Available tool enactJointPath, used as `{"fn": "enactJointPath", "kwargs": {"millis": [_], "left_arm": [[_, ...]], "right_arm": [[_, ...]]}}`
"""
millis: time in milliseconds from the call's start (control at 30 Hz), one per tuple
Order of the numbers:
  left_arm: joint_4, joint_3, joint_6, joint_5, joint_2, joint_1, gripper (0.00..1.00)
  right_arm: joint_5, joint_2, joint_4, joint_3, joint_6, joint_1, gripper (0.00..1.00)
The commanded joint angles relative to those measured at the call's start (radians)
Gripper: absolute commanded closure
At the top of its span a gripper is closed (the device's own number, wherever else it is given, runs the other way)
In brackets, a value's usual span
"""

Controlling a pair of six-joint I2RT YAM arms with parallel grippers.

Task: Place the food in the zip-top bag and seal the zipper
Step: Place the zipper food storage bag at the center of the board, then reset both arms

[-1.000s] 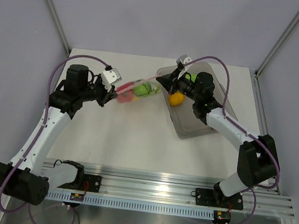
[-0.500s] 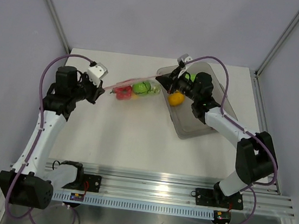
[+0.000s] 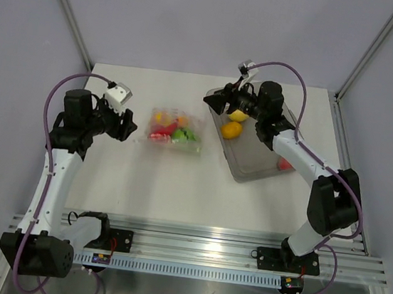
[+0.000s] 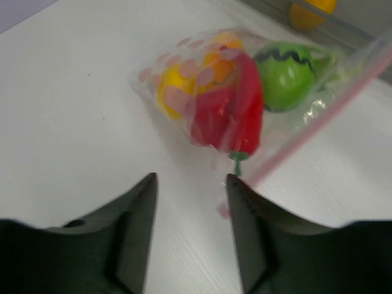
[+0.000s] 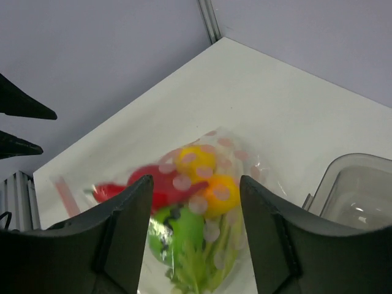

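One white table [image 3: 177, 188], fills the middle of the overhead view. Two arms: left arm [image 3: 57, 173] at the left edge, right arm [image 3: 302, 160] reaching in from the lower right.

One grey tray [image 3: 251, 169], right of centre. One zip-top bag [image 3: 175, 143], lying flat on the table at centre, just left of the tray and apart from both claws.

Left claw [image 4: 188, 180]: released, fingers spread, nothing between them. Right claw [image 5: 196, 184]: released likewise, raised over the tray's upper left corner.

Food in the bag, more than four pieces: long red pepper [image 4: 229, 119], rounder red piece, green piece [image 4: 286, 76], yellow piece [image 4: 171, 92], orange piece [image 4: 217, 67]. Food in the tray, three seen: yellow-orange fruit [image 3: 231, 130], yellow fruit [image 3: 240, 115], and a red piece [image 3: 285, 164] partly under the right arm.

One zipper [image 4: 306, 133], a pink strip along the bag's edge. Whether it is sealed cannot be told.

Change noted: a second ago both claws were clenched on the bag's ends, holding it stretched between them. Both have since let go, the left arm has drawn back leftward, and the bag has dropped lower in the frame.
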Motion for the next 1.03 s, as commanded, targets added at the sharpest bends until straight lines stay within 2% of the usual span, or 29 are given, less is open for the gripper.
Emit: {"fn": "enactJointPath", "kwargs": {"millis": [0, 67, 100, 133, 167, 267, 300, 400, 433, 500, 600, 667, 800, 1000], "left_arm": [[0.018, 0.021, -0.040, 0.064, -0.014, 0.003, 0.38], [0.038, 0.015, -0.057, 0.067, -0.035, 0.003, 0.26], [0.045, 0.010, -0.067, 0.067, -0.043, 0.003, 0.13], [0.065, 0.011, -0.081, 0.059, -0.049, 0.003, 0.03], [0.071, 0.013, -0.096, 0.050, -0.055, 0.003, 0.01], [0.093, 0.048, -0.184, -0.022, -0.067, 0.003, 0.01], [0.094, 0.068, -0.267, -0.089, -0.055, 0.003, 0.01], [0.049, 0.154, -0.421, -0.139, -0.023, 0.001, 0.01], [0.033, 0.177, -0.455, -0.133, -0.009, 0.001, 0.01], [0.045, 0.176, -0.559, -0.083, -0.011, 0.001, 0.01], [0.093, 0.140, -0.658, -0.022, -0.035, 0.001, 0.01], [0.085, 0.128, -0.688, -0.012, -0.052, 0.001, 0.01], [-0.023, 0.162, -0.617, 0.022, -0.052, 0.000, 0.01], [-0.070, 0.193, -0.597, -0.051, -0.060, 0.000, 0.01]], "right_arm": [[0.038, -0.050, -0.087, 0.008, 0.027, -0.003, 0.30], [0.116, -0.095, -0.083, -0.041, 0.047, -0.005, 0.16], [0.144, -0.108, -0.120, -0.046, 0.055, -0.003, 0.01], [0.197, -0.117, -0.154, -0.029, 0.061, -0.003, 0.01], [0.230, -0.126, -0.201, -0.009, 0.064, -0.003, 0.01], [0.381, -0.107, -0.517, 0.146, 0.065, -0.003, 0.01], [0.423, -0.099, -0.680, 0.190, 0.058, -0.003, 0.01], [0.636, -0.096, -0.906, 0.296, 0.078, -0.003, 0.00], [0.753, -0.103, -0.951, 0.313, 0.105, -0.003, 0.00], [0.869, -0.135, -1.048, 0.312, 0.137, -0.003, 0.01], [1.055, -0.197, -1.146, 0.266, 0.177, -0.003, 0.00], [1.090, -0.250, -1.185, 0.244, 0.193, -0.003, 0.01], [1.043, -0.376, -1.173, 0.110, 0.185, -0.005, 0.00], [1.084, -0.560, -1.122, -0.044, 0.214, -0.003, 0.00]]}}
